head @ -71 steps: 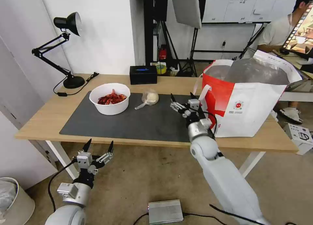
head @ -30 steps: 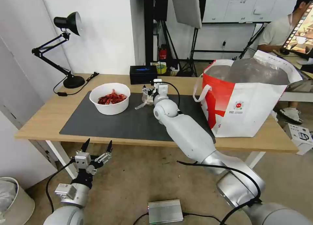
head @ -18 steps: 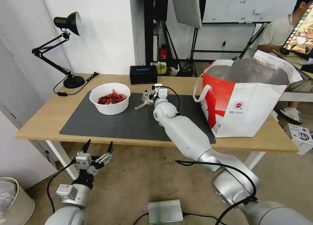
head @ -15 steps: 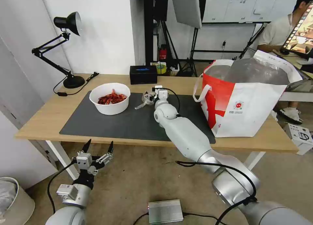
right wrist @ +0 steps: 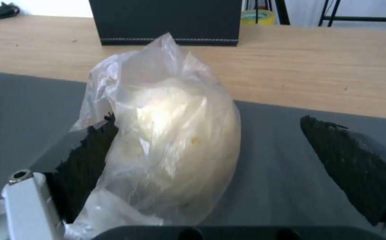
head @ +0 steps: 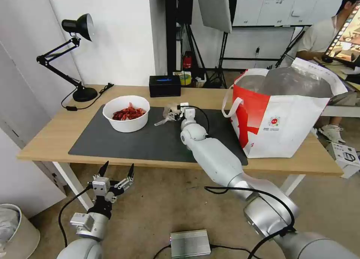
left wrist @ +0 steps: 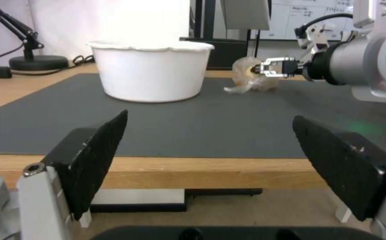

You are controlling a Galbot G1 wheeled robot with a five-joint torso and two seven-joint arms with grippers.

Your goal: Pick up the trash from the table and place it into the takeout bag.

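A knotted clear plastic bag (head: 167, 112) of trash lies on the dark mat (head: 150, 141) of the wooden table (head: 48, 135). My right gripper (head: 175, 111) is open around it. In the right wrist view the bag (right wrist: 175, 133) sits between the spread fingers (right wrist: 86, 150) and touches one pad. A white bowl of red crayfish shells (head: 126, 114) stands on the mat to the left of the bag. The takeout bag (head: 288, 120) stands open at the table's right end. My left gripper (head: 118, 166) is held open in front of the table's front edge, and its view shows the bowl (left wrist: 151, 71) and bag (left wrist: 248, 80).
A black tissue box (head: 164, 86) sits behind the plastic bag at the table's back edge. A black desk lamp (head: 80, 56) with its cable stands at the back left. On the floor are a silver box (head: 189, 243) and a white bin (head: 15, 231).
My right arm has swung left from beside the takeout bag to the knotted plastic bag, then eased slightly nearer. My left gripper has drifted a little to the right in front of the table.
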